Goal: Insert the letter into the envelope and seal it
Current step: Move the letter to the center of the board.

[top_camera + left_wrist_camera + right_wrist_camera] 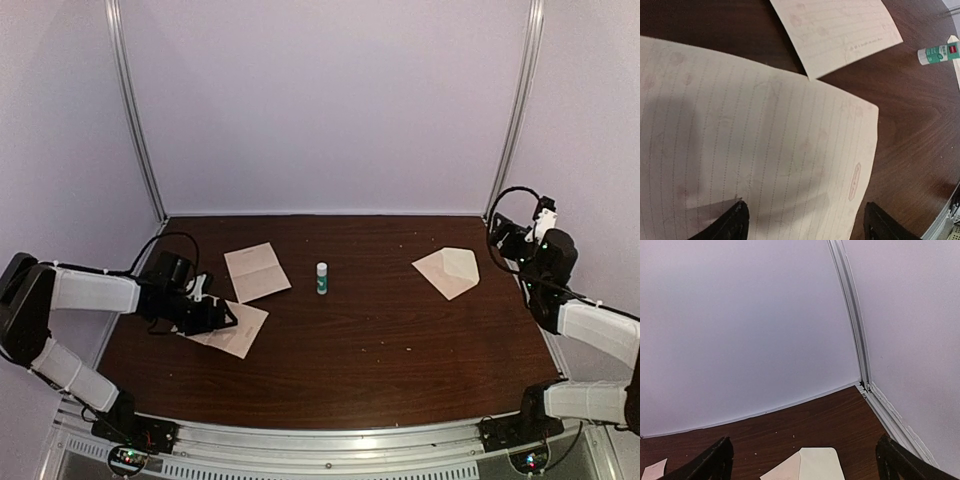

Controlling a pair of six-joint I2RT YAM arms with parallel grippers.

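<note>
Hovering over the letter (765, 150) at the table's (380, 350) left edge, the left gripper (805, 220) is gaping.
The envelope (450, 270) is lying toward the right rear corner, the right gripper (802, 460) gaping beside it; the letter's red stamp is blurring unreadably.

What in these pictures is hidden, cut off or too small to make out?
- Top view: the left gripper covers part of the nearer sheet; whether it touches the paper cannot be told.
- Left wrist view: the glue stick runs to the right edge, and its label is too blurred to read.
- Right wrist view: the envelope is cut off by the bottom edge.
- Top view: the envelope is too small to show whether anything is inside.
</note>
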